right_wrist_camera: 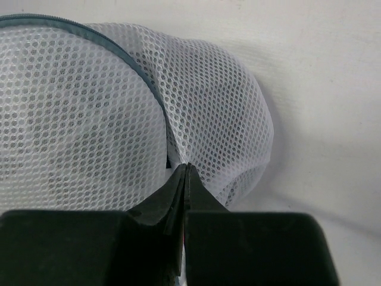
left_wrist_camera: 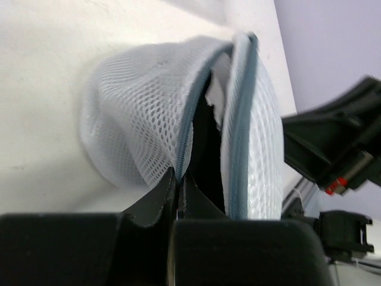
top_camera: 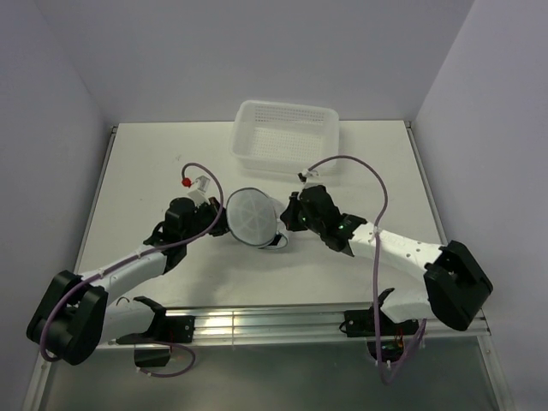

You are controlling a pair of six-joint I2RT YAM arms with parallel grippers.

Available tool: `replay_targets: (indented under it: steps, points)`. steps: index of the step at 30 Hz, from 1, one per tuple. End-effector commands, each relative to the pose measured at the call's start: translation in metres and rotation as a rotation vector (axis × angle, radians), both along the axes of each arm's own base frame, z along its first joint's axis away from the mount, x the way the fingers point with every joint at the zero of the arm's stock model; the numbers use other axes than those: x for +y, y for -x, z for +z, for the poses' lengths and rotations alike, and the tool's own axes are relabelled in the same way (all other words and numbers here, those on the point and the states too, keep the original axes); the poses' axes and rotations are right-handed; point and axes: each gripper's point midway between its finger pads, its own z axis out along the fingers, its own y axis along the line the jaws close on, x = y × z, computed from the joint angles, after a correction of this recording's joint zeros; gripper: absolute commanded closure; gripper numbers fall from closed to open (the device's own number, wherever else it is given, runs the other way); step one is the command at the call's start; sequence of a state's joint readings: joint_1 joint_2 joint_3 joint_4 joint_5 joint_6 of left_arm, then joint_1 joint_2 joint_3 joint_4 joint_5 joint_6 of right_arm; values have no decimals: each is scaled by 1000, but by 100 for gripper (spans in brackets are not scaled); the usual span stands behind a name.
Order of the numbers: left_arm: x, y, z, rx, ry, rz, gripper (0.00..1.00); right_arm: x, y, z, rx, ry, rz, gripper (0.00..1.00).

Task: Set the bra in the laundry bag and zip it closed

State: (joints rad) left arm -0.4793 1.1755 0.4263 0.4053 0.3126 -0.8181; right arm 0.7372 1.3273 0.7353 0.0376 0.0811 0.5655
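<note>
The laundry bag (top_camera: 251, 217) is held up over the middle of the table, a round white mesh pod between my two grippers. My left gripper (left_wrist_camera: 177, 176) is shut on the grey zipper rim of one half of the laundry bag (left_wrist_camera: 134, 113). The two halves gape, and the black bra (left_wrist_camera: 205, 152) shows in the gap between them. My right gripper (right_wrist_camera: 186, 167) is shut at the crease where the two mesh domes of the laundry bag (right_wrist_camera: 77, 113) meet, pinching the mesh there. In the top view the left gripper (top_camera: 220, 219) and right gripper (top_camera: 287, 224) flank the bag.
A rectangular white perforated basket (top_camera: 324, 120) stands at the back of the table, just beyond the right arm. The right arm's black body (left_wrist_camera: 333, 149) shows close behind the bag in the left wrist view. A metal rail (top_camera: 257, 321) runs along the near edge.
</note>
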Motion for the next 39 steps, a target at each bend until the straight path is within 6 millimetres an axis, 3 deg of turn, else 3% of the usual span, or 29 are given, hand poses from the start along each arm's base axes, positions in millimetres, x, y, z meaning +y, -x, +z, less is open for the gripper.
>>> replay_targets:
  steps: [1, 5, 11, 15, 17, 18, 19, 23, 24, 26, 28, 29, 31, 33, 37, 39]
  points:
    - [17, -30, 26, -88, -58, 115, 100, -15, -4, 27, -80, -53, -80, 100]
    - [24, -47, 43, -100, -65, 166, 100, -33, 0, 25, -88, -73, -133, 100]
    - [44, -50, 37, -56, -78, 231, 100, -58, -1, 33, -136, -110, -213, 100]
    - [54, -53, 35, -17, -89, 248, 99, -46, 1, 18, -80, -137, -177, 100]
    - [50, -51, 39, -5, -91, 222, 74, -33, -1, 17, -57, -190, -158, 100]
    - [50, -49, 40, -3, -88, 218, 47, -25, 2, 18, -39, -220, -127, 100]
    - [50, -47, 42, -6, -88, 216, 38, -23, 1, 18, -24, -244, -136, 100]
    - [63, -28, 51, -8, -114, 239, 23, -25, -7, 23, -22, -290, -209, 100]
    - [69, -22, 44, 22, -140, 256, 15, -27, -9, 26, -27, -304, -225, 100]
    - [77, -14, 50, 20, -157, 279, 13, -29, -12, 35, -28, -354, -251, 100]
    - [73, 6, 45, 63, -136, 238, 15, -25, -12, 38, -16, -383, -253, 100]
    - [61, 20, 52, 46, -101, 200, 17, -23, -14, 35, -11, -389, -257, 100]
    - [50, 37, 48, 75, -49, 207, 19, -20, -17, 36, -7, -422, -262, 100]
    - [22, 59, 48, 103, 45, 166, 21, -19, -19, 37, -9, -446, -269, 100]
    - [-15, 67, 62, 77, 271, 106, 22, -21, -16, 40, -14, -495, -281, 100]
    - [-32, 76, 49, 125, 259, 62, 21, -24, -15, 40, -19, -498, -290, 100]
